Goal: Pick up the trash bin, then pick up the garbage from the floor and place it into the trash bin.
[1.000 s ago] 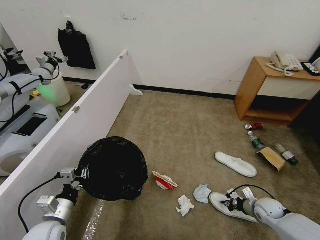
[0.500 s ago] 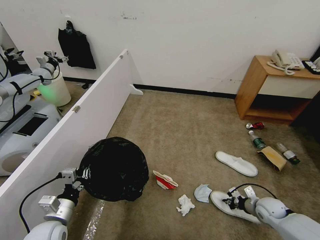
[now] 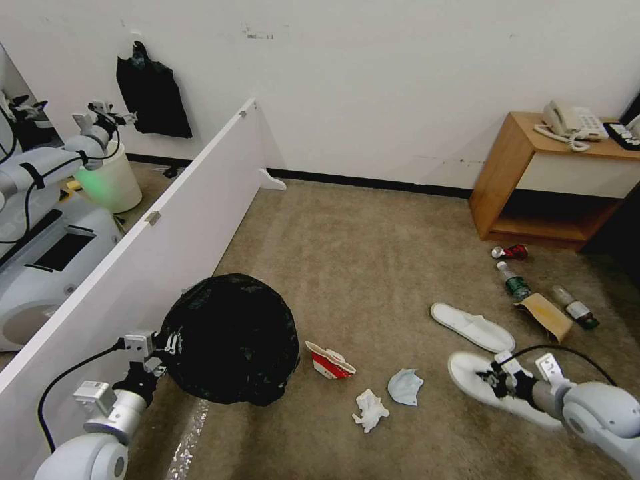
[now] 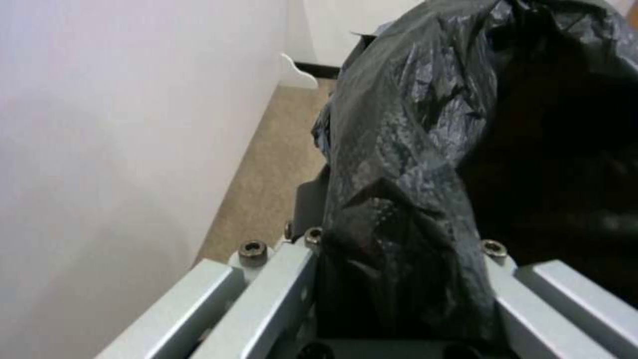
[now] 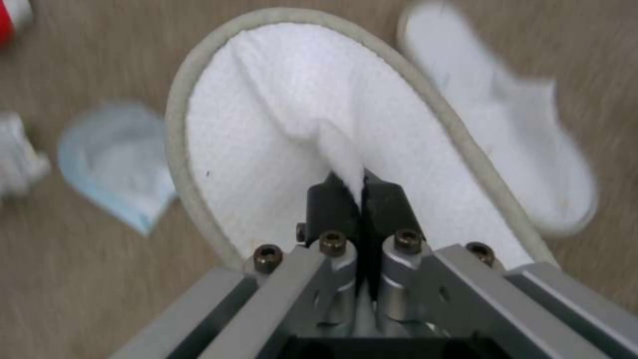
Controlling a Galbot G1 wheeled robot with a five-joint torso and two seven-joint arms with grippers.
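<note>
While the left arm reaches forward from the lower left corner of the head view, bent at the elbow with its cable looping off the wrist, the left gripper (image 3: 160, 352) is clamped onto the near rim of the trash bin (image 3: 230, 337), pinching a fold of its crinkly black liner between closed fingers, as the left wrist view shows with the bag (image 4: 425, 209) bunched tight in the claw. The bin is beside the white partition (image 3: 133, 267) that runs away towards the far wall, its black-lined mouth turned up towards the camera. To its right on the beige carpet (image 3: 360, 267) lies the garbage: a crushed red-and-white carton (image 3: 330, 361) just beside the bin, then a white tissue wad (image 3: 369, 410) and a pale blue face mask (image 3: 405, 387) close together. Farther right, the right arm comes in from the lower right corner, stretched low over the floor with its wrist pointing left, and the right gripper (image 3: 497, 379) is shut on the strap of a white slipper (image 3: 497, 393); the right wrist view shows the black fingertips (image 5: 332, 204) pressed together on a raised pinch of the white fabric (image 5: 346, 149). A second slipper (image 3: 472, 327) lies just beyond it, apart from it. Beyond that, near a wooden bedside table (image 3: 527, 180), sit a brown paper bag (image 3: 547, 315), two bottles (image 3: 512, 280) and a red can (image 3: 510, 252).
</note>
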